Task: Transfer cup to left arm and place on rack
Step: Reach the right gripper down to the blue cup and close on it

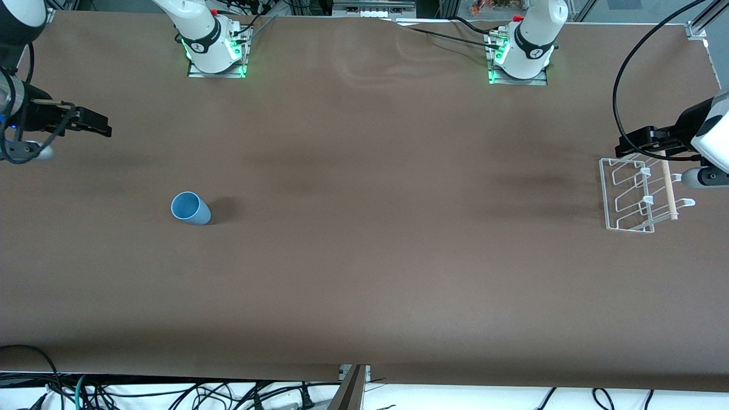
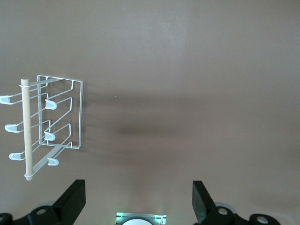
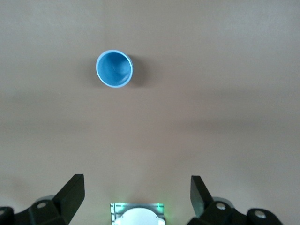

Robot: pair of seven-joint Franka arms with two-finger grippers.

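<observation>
Right gripper (image 3: pixel 136 192), jaws spread wide and empty, hovers at the right arm's end of the table, positioned to descend on the upright cup (image 1: pixel 191 208). Left gripper (image 2: pixel 138 199), equally open and empty, waits above the rack (image 1: pixel 635 193), ready for handover.

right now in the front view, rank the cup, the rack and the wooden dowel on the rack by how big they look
1. The rack, clearly largest.
2. and 3. The cup and the wooden dowel: unsure. The dowel looks longer but far thinner; the cup looks bulkier.
</observation>
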